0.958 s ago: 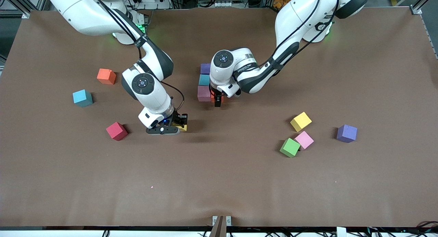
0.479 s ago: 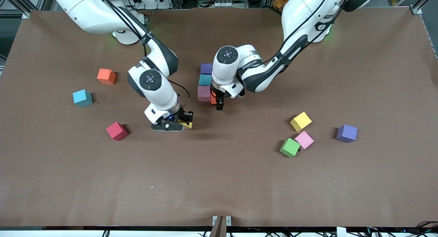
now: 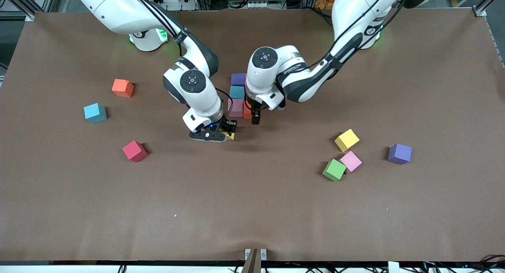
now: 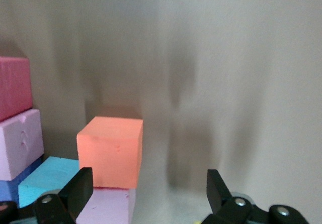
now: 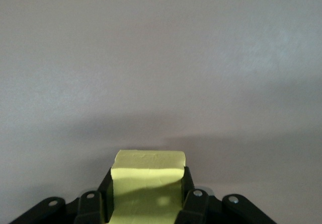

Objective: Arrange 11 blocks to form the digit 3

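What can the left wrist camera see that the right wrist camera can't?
Only the left wrist view shows the group of blocks laid side by side on the table: an orange-red block, a light blue block and pink blocks, with the left hand open just off them. Only the right wrist view shows a yellow block pinched in the shut right hand. Both show the bare brown table.
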